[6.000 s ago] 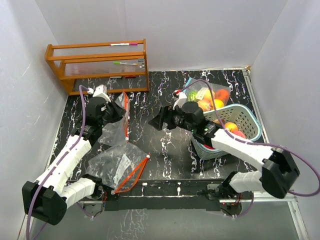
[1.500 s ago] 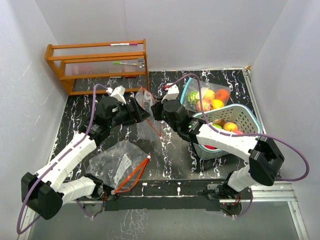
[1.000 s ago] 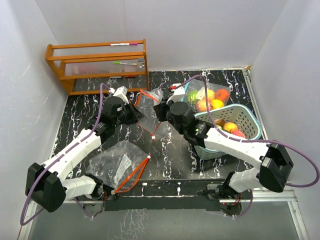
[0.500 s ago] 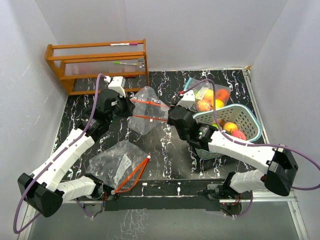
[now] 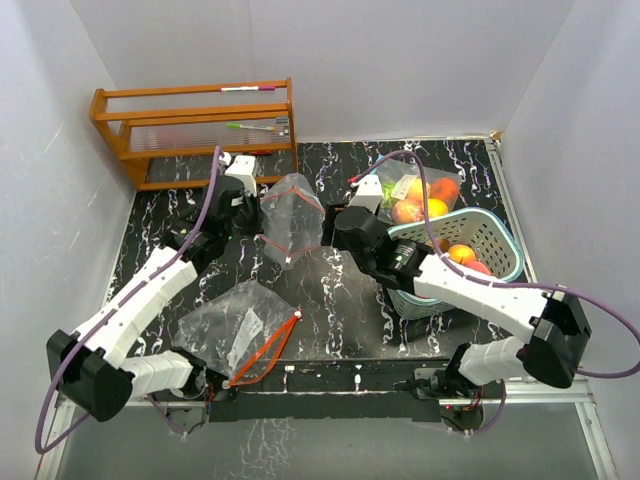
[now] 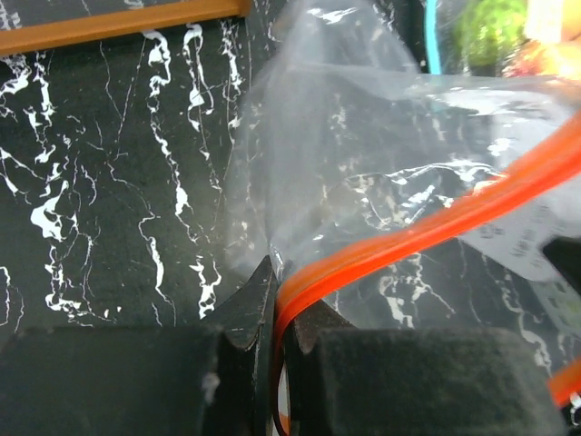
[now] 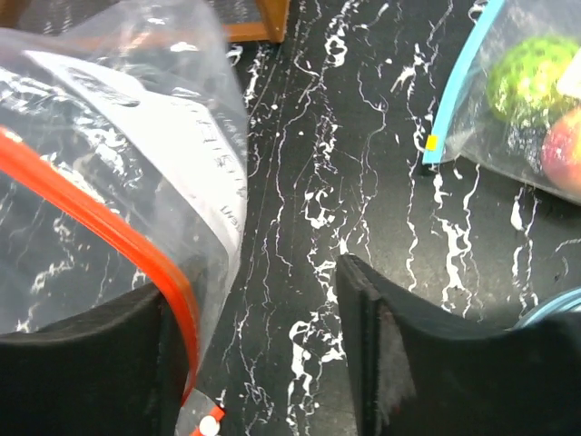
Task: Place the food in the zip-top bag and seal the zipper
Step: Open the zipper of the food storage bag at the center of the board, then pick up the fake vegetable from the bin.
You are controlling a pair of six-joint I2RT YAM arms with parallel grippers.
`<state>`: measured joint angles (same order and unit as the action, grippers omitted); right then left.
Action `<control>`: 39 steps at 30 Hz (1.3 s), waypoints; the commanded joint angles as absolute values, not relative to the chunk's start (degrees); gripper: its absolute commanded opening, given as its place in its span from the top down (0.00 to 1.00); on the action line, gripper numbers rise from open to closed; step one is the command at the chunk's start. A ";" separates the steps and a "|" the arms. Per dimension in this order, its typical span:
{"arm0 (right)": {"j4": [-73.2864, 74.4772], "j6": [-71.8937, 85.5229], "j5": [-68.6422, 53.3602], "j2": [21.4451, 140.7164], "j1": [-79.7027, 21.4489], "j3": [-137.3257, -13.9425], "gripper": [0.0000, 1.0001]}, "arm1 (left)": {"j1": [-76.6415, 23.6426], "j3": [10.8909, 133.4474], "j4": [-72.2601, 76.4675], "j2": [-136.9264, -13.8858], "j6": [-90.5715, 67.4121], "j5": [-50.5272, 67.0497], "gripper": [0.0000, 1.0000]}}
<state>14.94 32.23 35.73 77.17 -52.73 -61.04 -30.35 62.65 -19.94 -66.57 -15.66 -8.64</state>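
Note:
A clear zip-top bag [image 5: 290, 215] with a red zipper hangs above the table's middle. My left gripper [image 5: 258, 207] is shut on its zipper edge; in the left wrist view the orange-red strip [image 6: 381, 250] runs between the closed fingertips [image 6: 254, 304]. My right gripper [image 5: 328, 228] stands open just right of the bag, and the zipper [image 7: 172, 291] rests against its left finger [image 7: 91, 363]. The food [image 5: 461, 253] lies in the teal basket [image 5: 500, 235]. More food [image 5: 420, 200] sits in a blue-zippered bag [image 7: 522, 82] behind it.
A second clear bag [image 5: 240, 330] with a red zipper lies flat at the front left. A wooden rack [image 5: 200, 130] stands at the back left. White walls close in the black marbled table [image 5: 340, 290] on three sides.
My right gripper has opened and let go of the bag's zipper. The bag, stretched between both grippers half a second ago, now hangs from the left gripper alone.

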 commanded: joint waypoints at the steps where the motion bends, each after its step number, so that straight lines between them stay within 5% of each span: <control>1: 14.60 27.80 30.13 73.11 -52.34 -63.40 0.34 | -29.88 63.13 -18.82 -70.07 -13.90 -10.24 1.00; 13: 22.39 31.66 29.46 59.76 -52.38 -62.62 0.20 | -29.97 66.48 -20.37 -74.09 -9.97 -10.73 1.00; 20: 60.12 51.20 48.21 65.30 -50.18 -73.81 0.06 | -29.97 74.56 -28.29 -74.68 -4.62 -14.36 1.00; 31: 61.01 49.00 31.46 60.25 -31.59 -63.72 0.04 | -29.94 73.03 -26.97 -80.26 -5.38 -5.87 1.00; 39: 60.64 46.81 22.47 62.32 -30.24 -60.61 0.02 | -30.17 71.11 -24.20 -79.48 -6.38 -2.87 1.00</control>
